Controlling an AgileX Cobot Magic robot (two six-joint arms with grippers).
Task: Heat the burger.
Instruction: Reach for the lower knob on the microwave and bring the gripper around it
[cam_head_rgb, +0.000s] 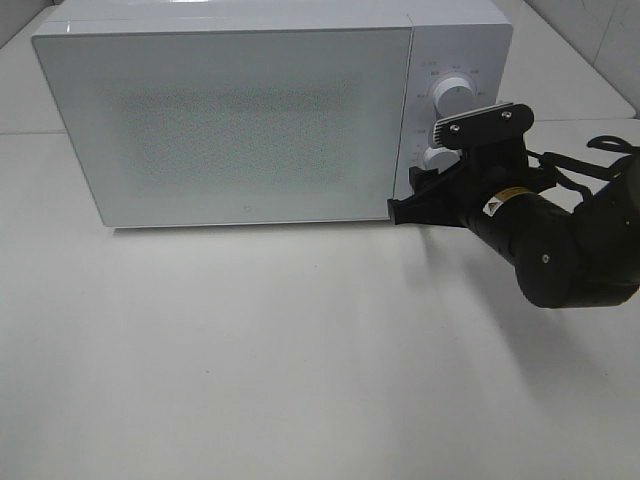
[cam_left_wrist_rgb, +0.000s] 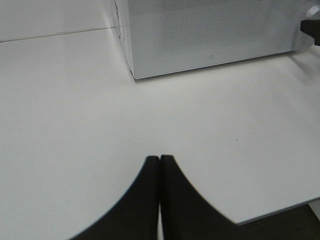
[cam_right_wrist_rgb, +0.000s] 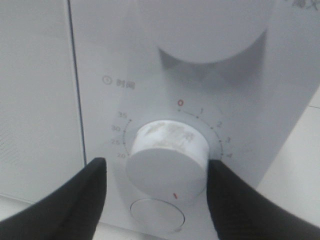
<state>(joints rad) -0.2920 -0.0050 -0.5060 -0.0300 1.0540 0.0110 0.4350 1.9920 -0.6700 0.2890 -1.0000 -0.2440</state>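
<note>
The big white microwave oven (cam_head_rgb: 240, 120) stands on the white table (cam_head_rgb: 250, 350) with its door shut. The burger cannot be seen, so I cannot tell where it is. The right arm's black fingers (cam_right_wrist_rgb: 70, 200) are spread wide, one on each side of the round white lower knob (cam_right_wrist_rgb: 167, 162). One finger is right against the knob's side and the other is a little apart. The left arm's black fingers (cam_left_wrist_rgb: 150, 200) are pressed together over the table and hold nothing.

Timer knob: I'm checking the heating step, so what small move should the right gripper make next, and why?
Probably close the fingers on the timer knob: the right gripper straddles it, open, with a gap beside one finger, and the microwave door looks shut.
</note>
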